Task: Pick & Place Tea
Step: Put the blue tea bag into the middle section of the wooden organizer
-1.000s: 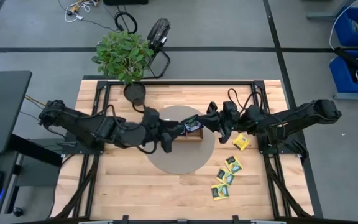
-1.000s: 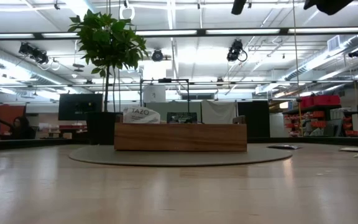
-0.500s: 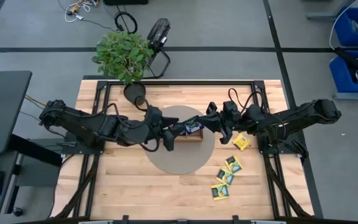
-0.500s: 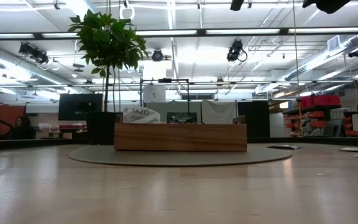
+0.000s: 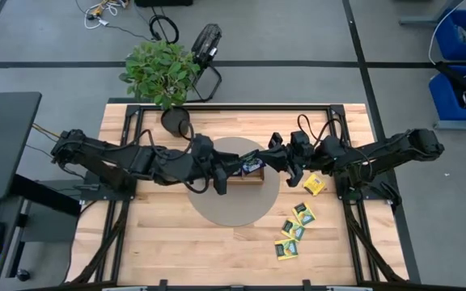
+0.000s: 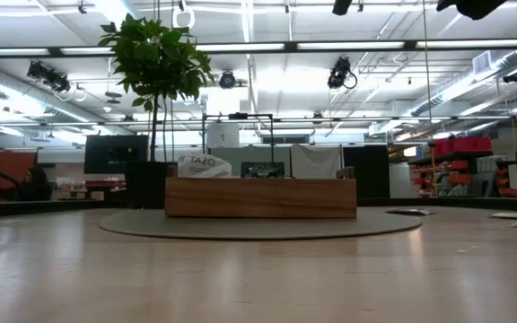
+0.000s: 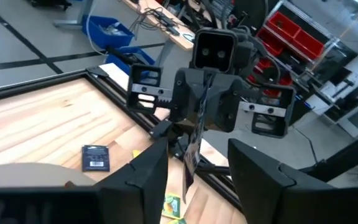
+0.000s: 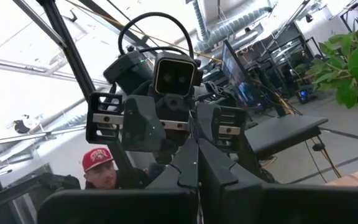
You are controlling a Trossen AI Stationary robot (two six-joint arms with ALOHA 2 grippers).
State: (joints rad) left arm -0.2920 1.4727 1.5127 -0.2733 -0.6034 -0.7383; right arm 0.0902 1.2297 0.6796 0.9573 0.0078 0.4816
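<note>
I have both arms meeting over the middle of the light wooden table (image 5: 160, 250), above the round grey mat (image 5: 233, 212), and it looks like a hand-over between them. The right gripper (image 7: 199, 104) is closed edge-on upon a small flat square tea-bag packet (image 7: 193, 144), which sticks out thin from its fingertips so that an edge is offered to the other arm. The left gripper (image 7: 194, 171) faces it with its two dark fingers (image 7: 143, 177) apart on either side of that packet, not touching it as far as I can tell; I judge they are set to take it. The long brown wooden tray (image 6: 260, 197) sits on the mat just under the two grippers; in the low view a white packet printed TAZO (image 6: 203, 165) stands up from its left end, and the high view shows a dark packet at its right end, the rest hidden by the arms. A dark blue packet (image 7: 96, 157) lies flat on the table beside the mat. Several yellow-green packets (image 5: 294, 230) lie loose, well apart from the tray, on the table's right side, with one more yellow packet (image 5: 313, 185) under the right arm.
</note>
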